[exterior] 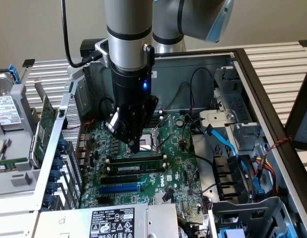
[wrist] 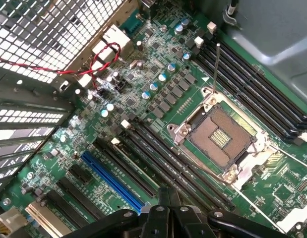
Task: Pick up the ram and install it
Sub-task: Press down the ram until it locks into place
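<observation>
The gripper (exterior: 136, 147) has its fingers pressed together, tips in the air above the ram (exterior: 135, 159), which sits seated in a black motherboard slot (exterior: 133, 170) just below the empty CPU socket (wrist: 221, 139)

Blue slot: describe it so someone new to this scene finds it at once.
Inside the open computer case lies a green motherboard with a square metal socket. Long parallel slots run beside that socket. The blue slot is the only coloured one; its neighbours are black.
</observation>
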Robot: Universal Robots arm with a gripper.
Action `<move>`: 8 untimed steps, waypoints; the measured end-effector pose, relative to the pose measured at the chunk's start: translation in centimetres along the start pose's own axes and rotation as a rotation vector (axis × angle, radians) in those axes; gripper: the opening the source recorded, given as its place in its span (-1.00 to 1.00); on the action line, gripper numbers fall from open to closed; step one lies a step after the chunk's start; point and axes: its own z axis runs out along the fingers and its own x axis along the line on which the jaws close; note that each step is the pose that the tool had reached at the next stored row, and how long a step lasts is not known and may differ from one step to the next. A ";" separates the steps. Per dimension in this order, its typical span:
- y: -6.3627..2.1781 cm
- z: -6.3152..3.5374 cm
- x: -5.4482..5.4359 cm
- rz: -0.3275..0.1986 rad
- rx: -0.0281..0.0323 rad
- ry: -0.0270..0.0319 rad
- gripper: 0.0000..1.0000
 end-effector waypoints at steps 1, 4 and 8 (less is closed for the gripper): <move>0.00 0.00 0.0 0.014 -0.0005 -0.0003 -0.79; 0.00 0.00 0.0 0.059 -0.0022 -0.0010 -0.79; 0.00 0.00 0.0 0.118 -0.0044 -0.0020 -0.79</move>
